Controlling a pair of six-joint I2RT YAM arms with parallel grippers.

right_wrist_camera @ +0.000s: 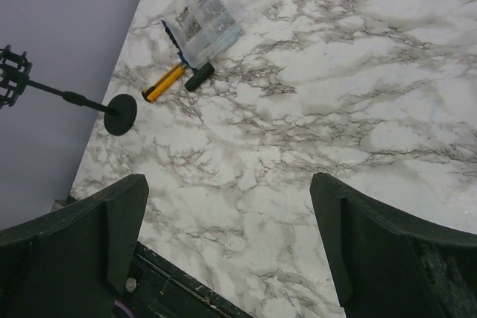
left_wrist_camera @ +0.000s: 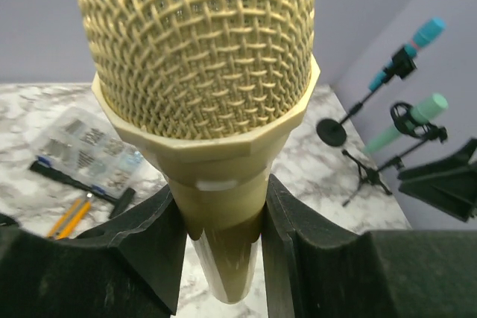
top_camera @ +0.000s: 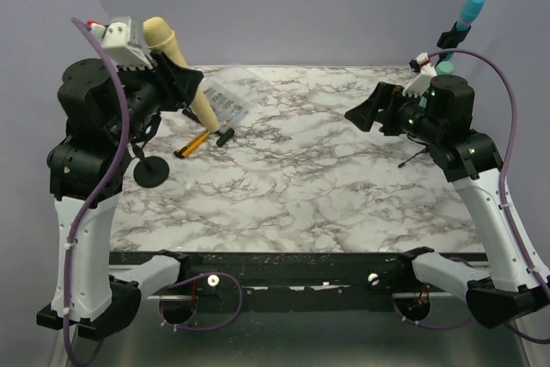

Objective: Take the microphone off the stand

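Cream microphone (top_camera: 161,36) pinched in the left claw (top_camera: 186,83), off the stand (top_camera: 149,169).
Pale gold mesh head over a faceted cream collar and a smooth tapering body; held tilted, head up, above and just behind the stand's round base. Gripped below the collar from both sides, with the left arm hunched high over the stand. Nothing in the stand's clip (right_wrist_camera: 11,80). Hovering well right of the stand, over the marble tabletop (top_camera: 344,186): right claw (top_camera: 368,111), spread wide, holding nothing.
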